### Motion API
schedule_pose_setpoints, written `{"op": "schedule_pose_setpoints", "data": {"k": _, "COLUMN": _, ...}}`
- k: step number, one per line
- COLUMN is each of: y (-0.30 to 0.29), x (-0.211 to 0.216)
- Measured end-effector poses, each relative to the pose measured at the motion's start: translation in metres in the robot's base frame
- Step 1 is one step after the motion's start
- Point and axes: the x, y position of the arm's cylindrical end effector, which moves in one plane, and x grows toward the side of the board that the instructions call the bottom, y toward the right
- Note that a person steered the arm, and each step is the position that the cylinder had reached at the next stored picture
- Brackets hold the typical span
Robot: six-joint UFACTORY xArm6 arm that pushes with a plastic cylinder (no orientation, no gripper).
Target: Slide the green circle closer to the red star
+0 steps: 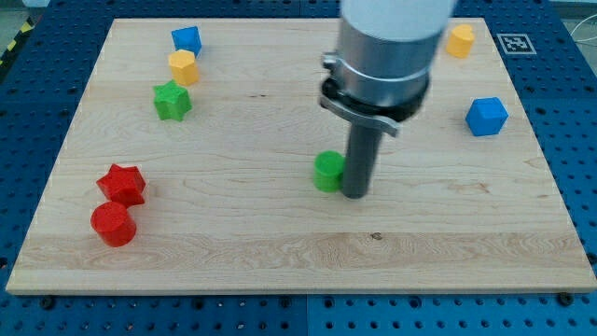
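The green circle (327, 172) lies near the middle of the wooden board (280, 252). My tip (354, 194) stands right against its right side, touching or nearly touching it. The red star (122, 184) lies far to the view's left, near the board's left edge, well apart from the green circle. The rod and the arm's grey body above it hide part of the board behind them.
A red circle (113, 224) sits just below the red star. A green star (172, 101), a yellow block (183, 66) and a blue block (187, 40) cluster at the top left. A blue cube (486, 116) and a yellow block (460, 40) lie at the right.
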Motion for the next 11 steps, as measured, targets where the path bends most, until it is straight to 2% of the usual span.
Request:
{"op": "schedule_pose_setpoints", "data": {"k": 2, "y": -0.053, "x": -0.01}}
{"op": "schedule_pose_setpoints", "data": {"k": 5, "y": -0.005, "x": -0.01}}
{"op": "schedule_pose_setpoints", "data": {"k": 6, "y": -0.007, "x": -0.033}}
{"op": "schedule_pose_setpoints", "data": {"k": 8, "y": -0.075, "x": -0.045}}
{"op": "schedule_pose_setpoints", "data": {"k": 9, "y": -0.079, "x": -0.045}}
{"op": "schedule_pose_setpoints", "data": {"k": 11, "y": -0.153, "x": -0.044}}
